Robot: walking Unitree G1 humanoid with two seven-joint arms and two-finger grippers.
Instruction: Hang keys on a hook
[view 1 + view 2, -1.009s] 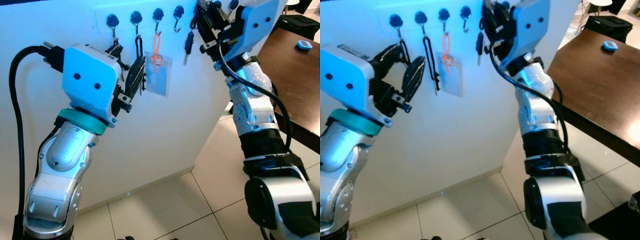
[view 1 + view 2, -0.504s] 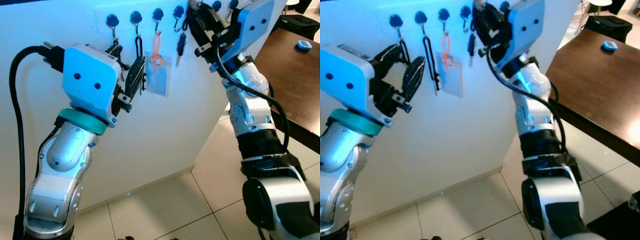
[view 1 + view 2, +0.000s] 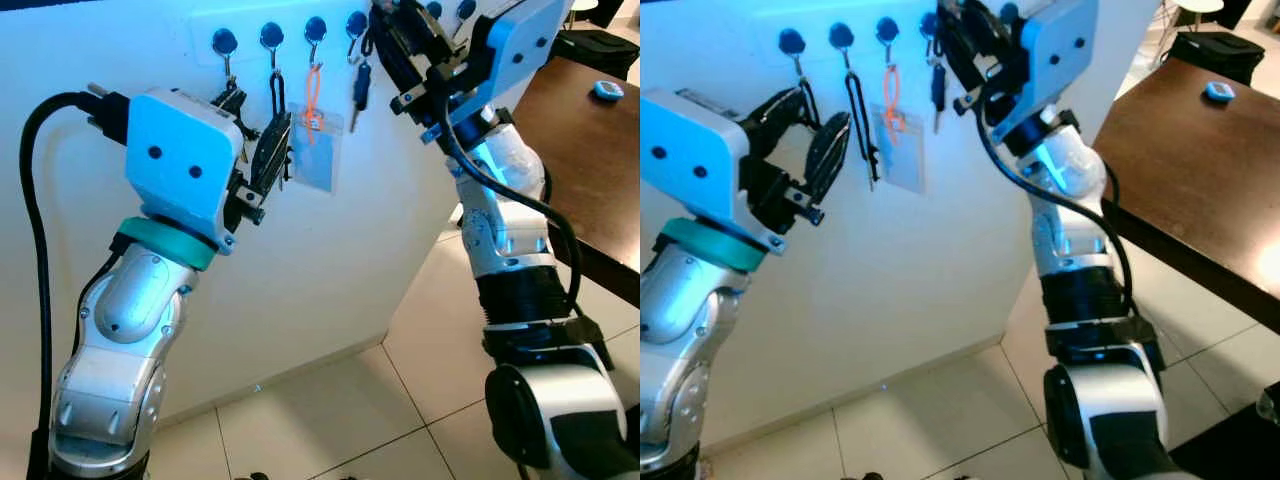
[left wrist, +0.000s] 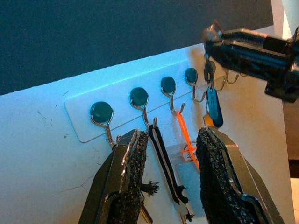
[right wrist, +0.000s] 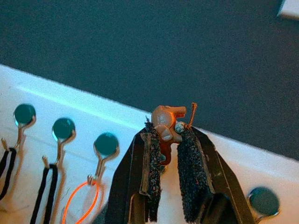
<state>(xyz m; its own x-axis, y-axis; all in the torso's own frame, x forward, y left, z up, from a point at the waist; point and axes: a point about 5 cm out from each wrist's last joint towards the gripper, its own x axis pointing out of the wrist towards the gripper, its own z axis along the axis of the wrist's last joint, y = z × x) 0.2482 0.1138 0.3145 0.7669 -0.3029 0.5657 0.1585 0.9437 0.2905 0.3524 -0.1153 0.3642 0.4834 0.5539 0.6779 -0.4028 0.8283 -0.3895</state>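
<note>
Near hook rack's middle: R gripper [image 3: 385,30] jaws clamped on keys [image 3: 360,85], hanging vertical just beside 4th hook [image 3: 354,35]. L gripper [image 3: 255,140] jaws apart, idle.

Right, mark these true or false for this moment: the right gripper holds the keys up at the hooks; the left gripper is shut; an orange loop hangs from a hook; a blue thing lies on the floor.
1. The right gripper holds the keys up at the hooks. True.
2. The left gripper is shut. False: its fingers are spread apart.
3. An orange loop hangs from a hook. True, with a clear badge sleeve under it.
4. A blue thing lies on the floor. False: it lies on the brown table.
</note>
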